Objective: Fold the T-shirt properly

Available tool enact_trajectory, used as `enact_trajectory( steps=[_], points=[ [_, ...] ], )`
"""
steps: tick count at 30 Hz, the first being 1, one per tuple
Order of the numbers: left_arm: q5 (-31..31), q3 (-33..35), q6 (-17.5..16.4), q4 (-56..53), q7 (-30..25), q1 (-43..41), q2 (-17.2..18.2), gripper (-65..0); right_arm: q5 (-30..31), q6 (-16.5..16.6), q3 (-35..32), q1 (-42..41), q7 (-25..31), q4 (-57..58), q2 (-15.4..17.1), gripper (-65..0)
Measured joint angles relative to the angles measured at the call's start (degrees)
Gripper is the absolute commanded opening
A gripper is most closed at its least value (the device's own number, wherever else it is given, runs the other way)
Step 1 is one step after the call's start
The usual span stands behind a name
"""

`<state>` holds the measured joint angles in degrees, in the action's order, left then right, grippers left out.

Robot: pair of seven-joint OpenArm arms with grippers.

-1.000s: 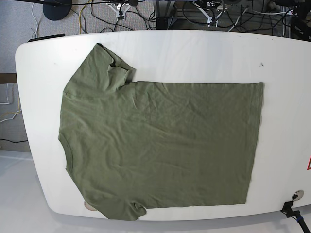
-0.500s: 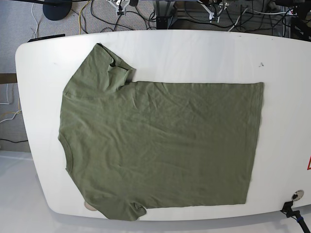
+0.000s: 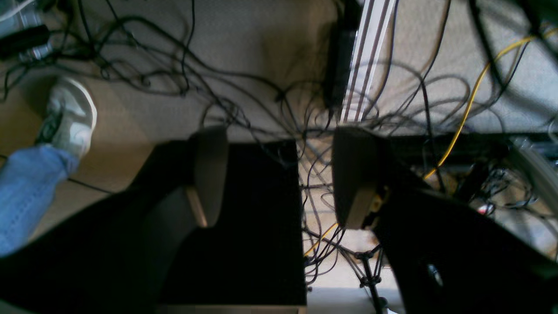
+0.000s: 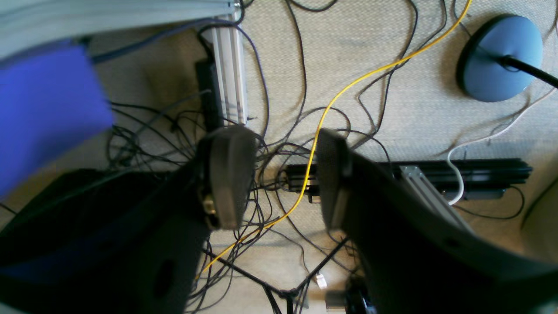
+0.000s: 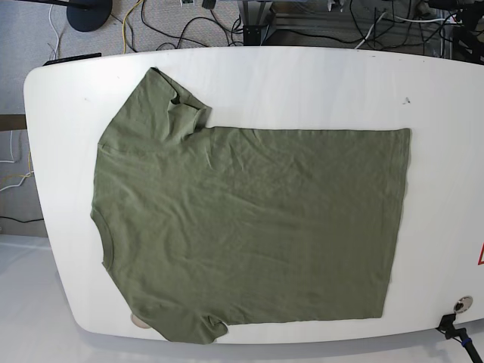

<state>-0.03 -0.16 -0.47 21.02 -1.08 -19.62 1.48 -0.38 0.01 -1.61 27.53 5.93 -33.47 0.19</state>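
Note:
The olive-green T-shirt (image 5: 249,223) lies spread flat on the white table (image 5: 302,83) in the base view, collar to the left, hem to the right, one sleeve at the upper left and one at the lower left. Neither arm shows in the base view. In the left wrist view my left gripper (image 3: 279,174) hangs open over the floor, nothing between its fingers. In the right wrist view my right gripper (image 4: 283,174) is open too, also over floor cables and holding nothing. The T-shirt is out of both wrist views.
Tangled cables (image 3: 270,100) cover the carpet behind the table, including a yellow cable (image 4: 348,87). A blue round stand base (image 4: 501,56) sits on the floor. A person's shoe and jeans leg (image 3: 65,117) show at left. A black clamp (image 5: 454,329) sits at the table's lower right edge.
The T-shirt has not moved. The gripper parts seen above the table's far edge earlier have left the base view.

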Motion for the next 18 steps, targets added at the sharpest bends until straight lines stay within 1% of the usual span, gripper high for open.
enact_trajectory(
  steps=[2,6,11,13,17,18],
  points=[
    [0.0,0.0,0.0,5.1,0.2,-3.9,0.0,-28.6,0.2,0.4,-0.2,3.5,0.1,-5.6,0.7,-38.8],
    [0.0,0.0,0.0,16.8,-0.7,-10.3,0.0,-29.0,0.2,0.0,0.1,10.6,0.2,-16.5,2.2,-38.8],
    [0.0,-0.2,0.0,31.1,0.1,-20.0,0.1,-29.0,0.3,0.1,0.0,18.6,0.0,-28.2,3.0,-38.8],
    [0.0,-0.1,-0.5,36.1,0.2,-23.5,1.0,-28.8,0.4,0.1,0.1,21.5,-0.2,-32.3,3.3,-38.3],
    [0.0,-0.3,0.5,47.3,-0.2,-29.9,2.7,-28.7,0.4,0.0,0.2,27.7,0.0,-41.7,3.5,-38.3],
    [0.0,-0.2,0.1,50.0,-0.7,-31.7,3.1,-28.7,0.4,0.0,0.1,29.1,0.0,-44.0,3.4,-38.3]
  ],
)
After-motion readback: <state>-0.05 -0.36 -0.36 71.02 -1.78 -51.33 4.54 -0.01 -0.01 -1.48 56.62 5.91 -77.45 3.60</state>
